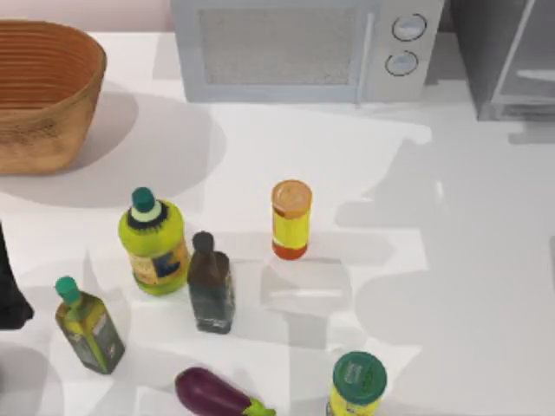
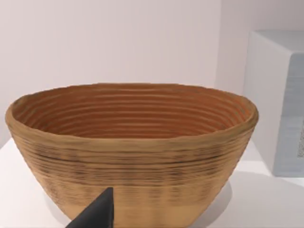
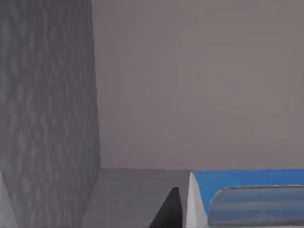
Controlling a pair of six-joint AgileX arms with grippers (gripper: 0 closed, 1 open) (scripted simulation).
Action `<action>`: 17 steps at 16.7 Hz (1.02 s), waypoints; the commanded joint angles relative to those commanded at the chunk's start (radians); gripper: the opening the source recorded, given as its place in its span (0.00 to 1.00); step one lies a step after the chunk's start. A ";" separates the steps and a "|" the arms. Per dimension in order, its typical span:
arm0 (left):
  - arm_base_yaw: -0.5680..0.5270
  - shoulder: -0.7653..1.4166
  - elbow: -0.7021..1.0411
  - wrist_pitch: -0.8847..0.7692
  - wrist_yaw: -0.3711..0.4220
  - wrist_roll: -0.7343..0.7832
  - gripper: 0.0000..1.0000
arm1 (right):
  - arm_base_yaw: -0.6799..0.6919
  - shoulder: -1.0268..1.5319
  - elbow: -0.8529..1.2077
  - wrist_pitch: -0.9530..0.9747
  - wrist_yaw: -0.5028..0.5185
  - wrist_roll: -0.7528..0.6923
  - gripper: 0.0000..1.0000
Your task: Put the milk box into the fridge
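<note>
The milk box (image 3: 247, 197), blue with a white edge, sits close under the right wrist camera. My right gripper (image 3: 190, 213) holds it, one dark fingertip (image 3: 172, 209) lying against its white side; the other finger is out of frame. Grey walls (image 3: 47, 118) and a grey floor surround the box, so it looks to be inside the fridge. In the top view the fridge (image 1: 507, 61) is the dark grey box at the back right corner, cut off by the edge. My left arm (image 1: 10, 295) is parked at the left edge, and its gripper (image 2: 97, 213) faces the basket.
A woven basket (image 1: 43, 95) stands at the back left and a light grey microwave (image 1: 303, 48) at the back middle. A yellow orange-lidded jar (image 1: 290, 221), several bottles (image 1: 154, 243) and an eggplant (image 1: 217, 394) occupy the front left and middle.
</note>
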 joint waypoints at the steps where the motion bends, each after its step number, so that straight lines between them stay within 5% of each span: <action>1: 0.000 0.000 0.000 0.000 0.000 0.000 1.00 | -0.014 0.087 0.034 0.042 -0.007 0.001 0.00; 7: 0.000 0.000 0.000 0.000 0.000 0.000 1.00 | -0.067 0.386 0.156 0.196 -0.031 0.000 0.00; 17: 0.000 0.000 0.000 0.000 0.000 0.000 1.00 | -0.060 0.430 0.223 0.163 -0.026 0.002 0.00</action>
